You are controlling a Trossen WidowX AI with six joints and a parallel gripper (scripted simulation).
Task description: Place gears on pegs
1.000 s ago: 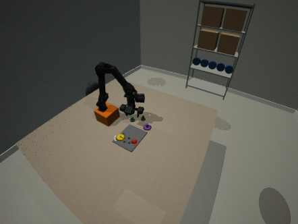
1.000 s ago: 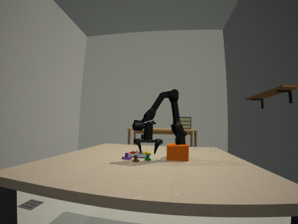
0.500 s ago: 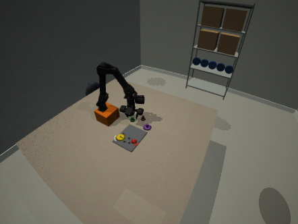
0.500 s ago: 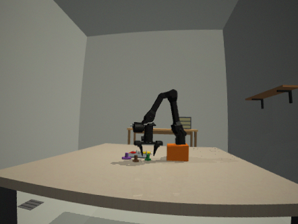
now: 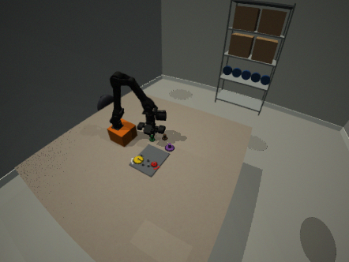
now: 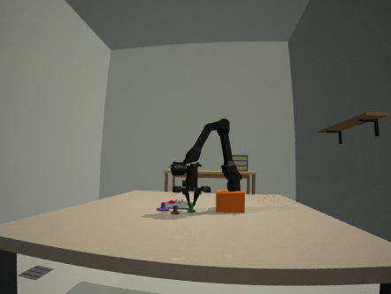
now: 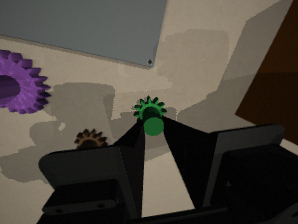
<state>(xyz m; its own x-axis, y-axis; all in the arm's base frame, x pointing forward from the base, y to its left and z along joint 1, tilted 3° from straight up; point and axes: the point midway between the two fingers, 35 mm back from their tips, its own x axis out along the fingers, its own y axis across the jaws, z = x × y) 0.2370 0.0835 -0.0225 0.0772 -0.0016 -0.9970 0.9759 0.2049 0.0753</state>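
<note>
The grey board (image 5: 158,153) (image 7: 85,25) carries the red gear (image 5: 154,164), the yellow gear (image 5: 138,159) and several short bare pegs. My gripper (image 6: 191,206) (image 7: 152,122) points down, shut on the knob of the green gear (image 5: 151,139) (image 6: 191,211) (image 7: 149,106), which stands on the table beyond the board's edge. A small brown gear (image 5: 164,137) (image 6: 175,210) (image 7: 91,137) stands beside it, partly behind a finger in the wrist view. A larger purple gear (image 5: 170,147) (image 6: 163,208) (image 7: 27,85) stands near the board's corner.
The orange block (image 5: 122,134) (image 6: 230,202) under the arm's base is close to the green gear's side and shows dark at the right of the wrist view. The red arrow (image 5: 156,168) and the white arrow (image 5: 132,161) lie beside their gears.
</note>
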